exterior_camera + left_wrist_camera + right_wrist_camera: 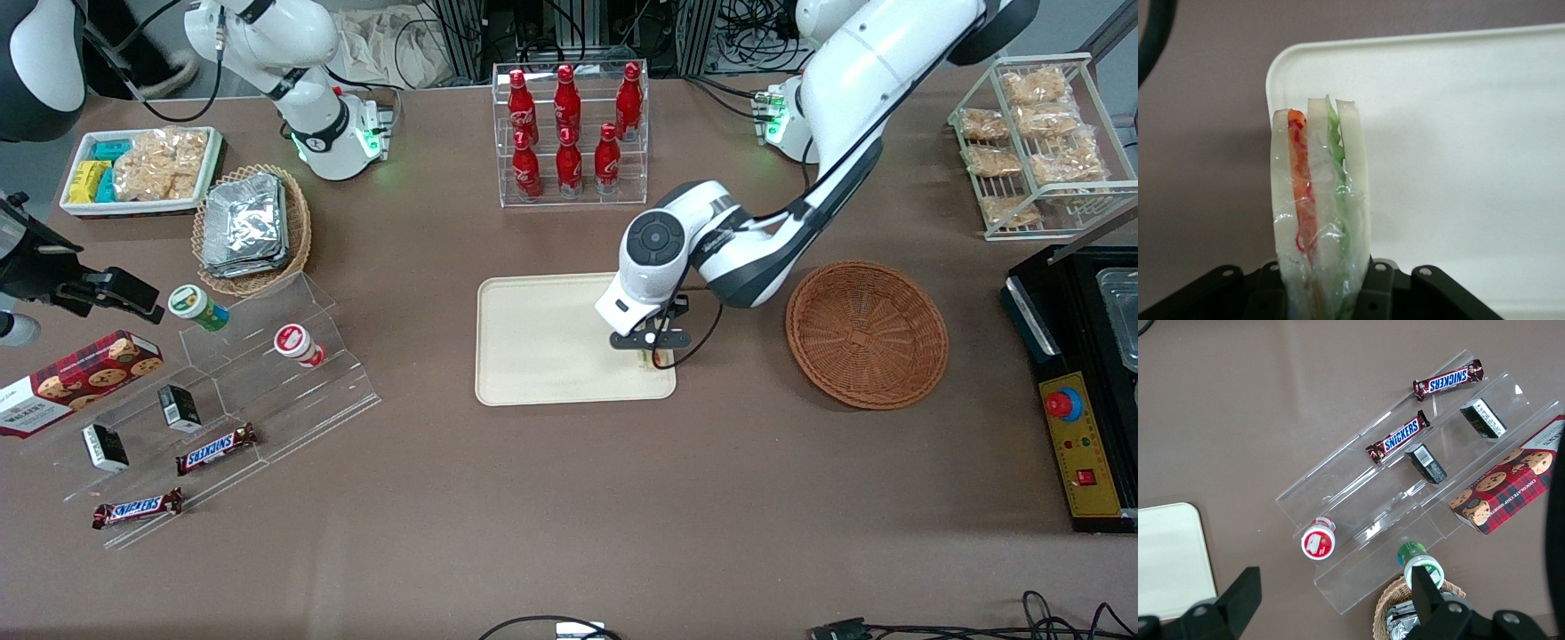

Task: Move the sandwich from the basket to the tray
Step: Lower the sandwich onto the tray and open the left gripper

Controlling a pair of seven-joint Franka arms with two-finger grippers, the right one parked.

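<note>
**Sandwich held over tray corner**

The claw (648,349) is positioned over the cream tray (542,342), at the corner nearest the front cam and toward the working arm's end of the tabletop (569,498). The fingers are clamped on the sandwich (1319,207), seen in the wrist view as a clear-wrapped wedge w/ three pale bread slices, a red-orange filling stripe and a green one; the wedge is gripped at its lower end between the black pads. Whether the sandwich touches the tray surface cannot be told. In the front view only a sliver of the sandwich (644,358) is visible under the claw. The reddish-brown wicker basket (867,333) sits beside the tray, toward the working arm's end, w/ nothing seen inside it.
</note>
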